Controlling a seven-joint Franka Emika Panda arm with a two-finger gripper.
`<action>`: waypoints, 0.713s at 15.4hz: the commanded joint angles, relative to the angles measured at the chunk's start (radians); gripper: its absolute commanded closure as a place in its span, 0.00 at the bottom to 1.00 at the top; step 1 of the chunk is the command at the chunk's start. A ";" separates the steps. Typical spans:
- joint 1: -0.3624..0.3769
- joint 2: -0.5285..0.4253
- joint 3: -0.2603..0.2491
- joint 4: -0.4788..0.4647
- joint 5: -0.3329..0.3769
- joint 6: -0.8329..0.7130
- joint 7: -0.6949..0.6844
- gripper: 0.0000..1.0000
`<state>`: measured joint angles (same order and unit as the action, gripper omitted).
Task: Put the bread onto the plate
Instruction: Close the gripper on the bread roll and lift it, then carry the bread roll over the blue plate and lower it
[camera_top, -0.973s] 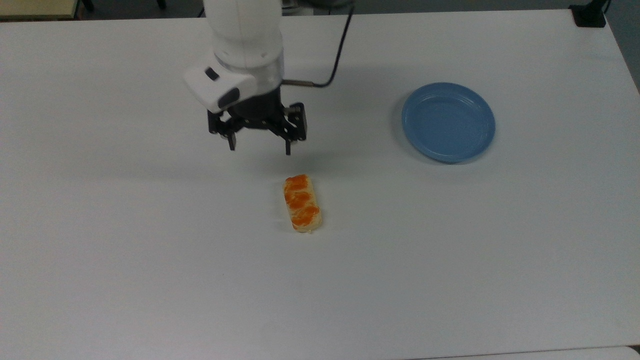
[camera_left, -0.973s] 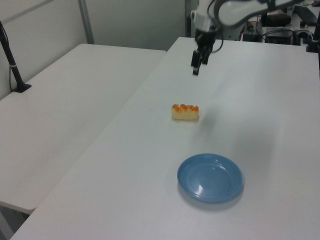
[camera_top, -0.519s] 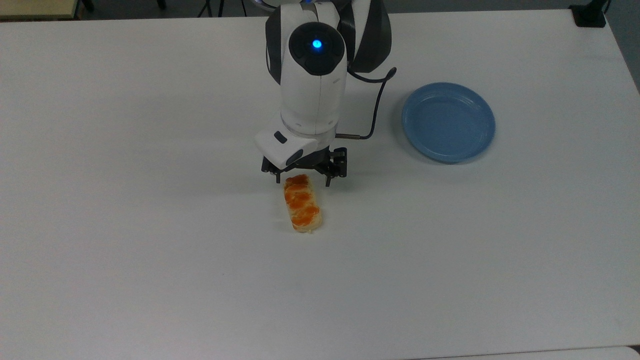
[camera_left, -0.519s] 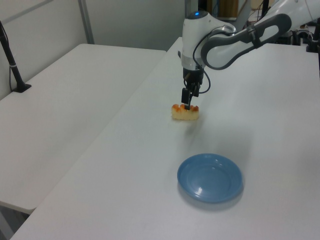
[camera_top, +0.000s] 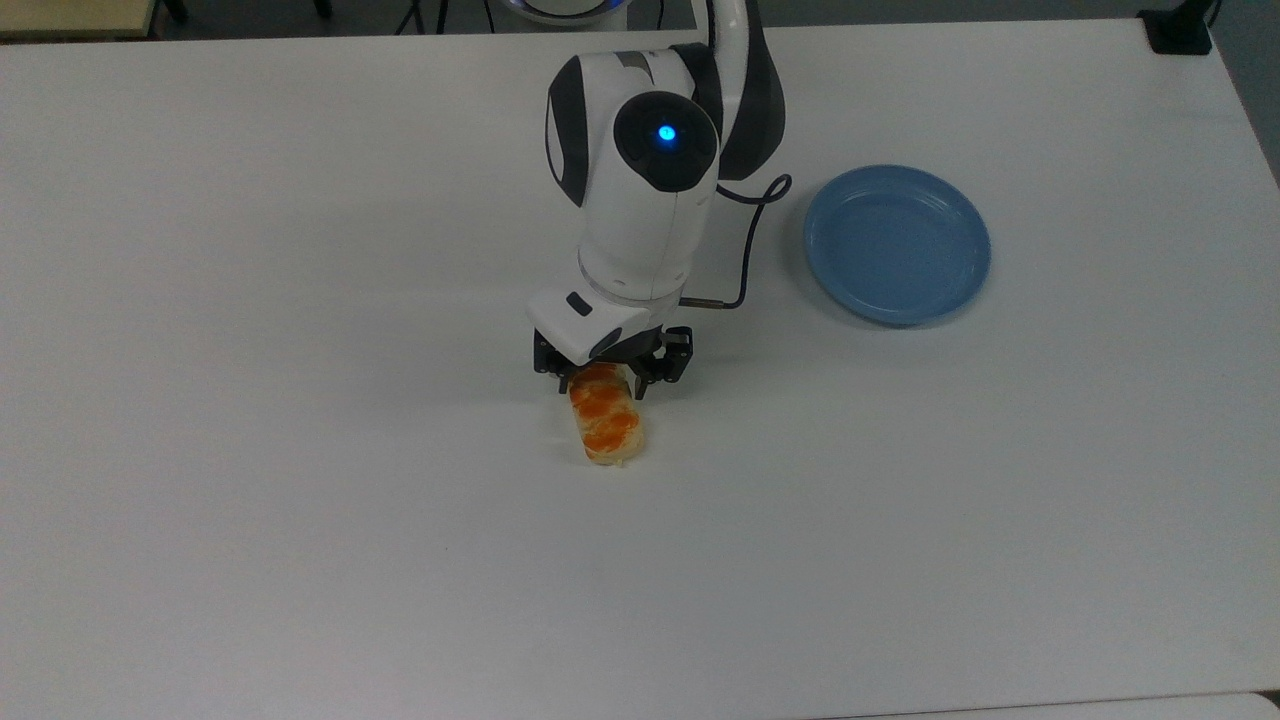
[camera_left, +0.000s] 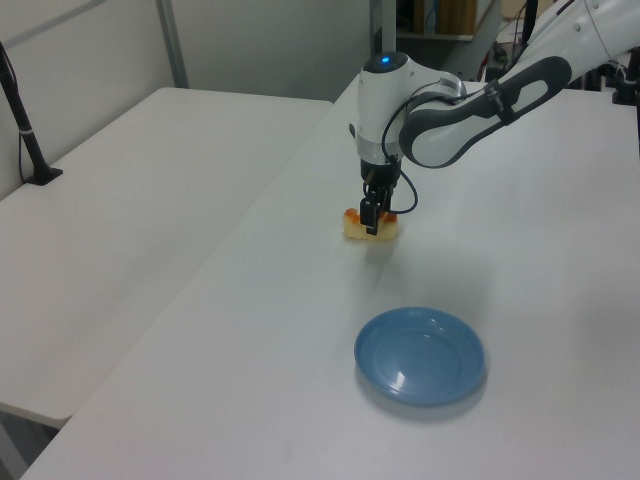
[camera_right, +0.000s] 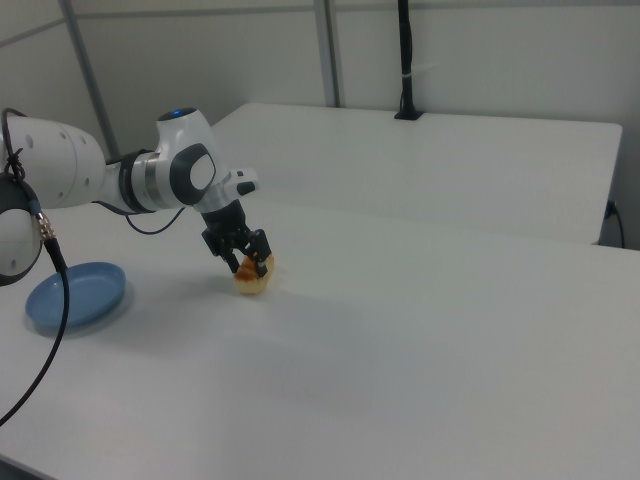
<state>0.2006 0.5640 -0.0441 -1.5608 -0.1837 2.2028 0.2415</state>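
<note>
In the top view you find the gripper (camera_top: 604, 387) just below the frame's centre, its fingers spread to either side of the upper end of the bread (camera_top: 604, 425), which lies on the white table (camera_top: 300, 500), while the blue plate (camera_top: 897, 244) sits well apart at the right. In the left view your gripper (camera_left: 371, 222) stands over the bread (camera_left: 370, 228) at upper centre, with the plate (camera_left: 420, 355) lower in the frame. In the right view the gripper (camera_right: 250, 265) straddles the bread (camera_right: 253, 279) at centre left, fingers not yet clamped, and the plate (camera_right: 76, 294) lies at the far left.
</note>
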 joint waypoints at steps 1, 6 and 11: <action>-0.001 -0.024 0.061 0.005 -0.043 -0.006 0.051 0.56; 0.005 -0.145 0.188 -0.014 -0.045 -0.199 0.064 0.58; 0.019 -0.182 0.334 -0.037 -0.045 -0.313 0.229 0.58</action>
<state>0.2107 0.4131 0.2233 -1.5417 -0.2065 1.9161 0.3464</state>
